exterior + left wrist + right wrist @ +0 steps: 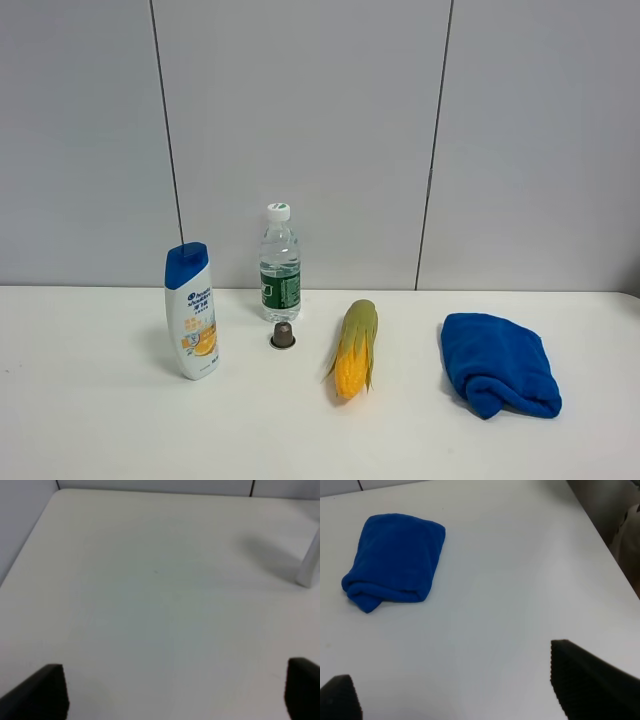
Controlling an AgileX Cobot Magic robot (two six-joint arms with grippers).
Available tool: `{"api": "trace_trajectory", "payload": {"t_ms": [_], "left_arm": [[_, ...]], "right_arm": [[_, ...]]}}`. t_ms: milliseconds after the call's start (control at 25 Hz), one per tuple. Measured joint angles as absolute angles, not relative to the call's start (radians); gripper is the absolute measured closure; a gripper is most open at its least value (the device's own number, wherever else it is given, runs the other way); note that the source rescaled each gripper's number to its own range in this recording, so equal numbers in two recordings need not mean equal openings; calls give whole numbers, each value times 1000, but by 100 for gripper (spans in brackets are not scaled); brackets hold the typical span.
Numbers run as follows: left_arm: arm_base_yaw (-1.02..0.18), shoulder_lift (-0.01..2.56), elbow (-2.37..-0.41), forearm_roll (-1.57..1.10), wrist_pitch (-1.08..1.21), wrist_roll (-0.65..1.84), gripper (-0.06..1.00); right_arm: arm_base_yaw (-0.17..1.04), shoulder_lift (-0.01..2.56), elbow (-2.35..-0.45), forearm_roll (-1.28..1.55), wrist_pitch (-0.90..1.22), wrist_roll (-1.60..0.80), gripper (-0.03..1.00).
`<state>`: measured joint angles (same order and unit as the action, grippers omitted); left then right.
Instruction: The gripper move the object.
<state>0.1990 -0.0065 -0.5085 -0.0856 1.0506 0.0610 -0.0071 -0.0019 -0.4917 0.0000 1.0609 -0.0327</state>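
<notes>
The water bottle (pixel 280 264) stands upright near the back edge of the white table (pixel 100 420), left of the middle: clear, ribbed plastic with a white screw cap and a green label round its waist, and it looks full of clear water. No gripper touches it.

Going from the left, a white shampoo bottle (pixel 191 312) with a blue cap stands first, a flattened, smooth plastic shape with an orange picture low on its front. It is nearer the front edge than the water bottle and just beside it. Right in front of the water bottle sits a small dark capsule (pixel 283 336), cone-shaped with a flared rim. Next lies an ear of corn (pixel 355 350), yellow kernels at the near end and green husk at the far end. Toward the right edge lies a folded blue cloth (pixel 497 363), soft and nubbly.

The left gripper (pixel 175 692) hangs over bare table with its black fingers spread wide, holding nothing. The right gripper (pixel 455 685) hangs near the cloth, its dimpled black pads (pixel 585 680) also well apart and empty.
</notes>
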Motion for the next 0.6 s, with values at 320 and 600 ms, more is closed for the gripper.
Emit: {"api": "trace_trajectory", "payload": {"t_ms": [320,600], "left_arm": [[199,-6,-509,-86,1051,61,-6],[199,-6,-509,-86,1051,61,-6]], "right_arm": [[-7,-2,-492,0,1061,-33,46],[-7,-2,-492,0,1061,-33,46]]}}
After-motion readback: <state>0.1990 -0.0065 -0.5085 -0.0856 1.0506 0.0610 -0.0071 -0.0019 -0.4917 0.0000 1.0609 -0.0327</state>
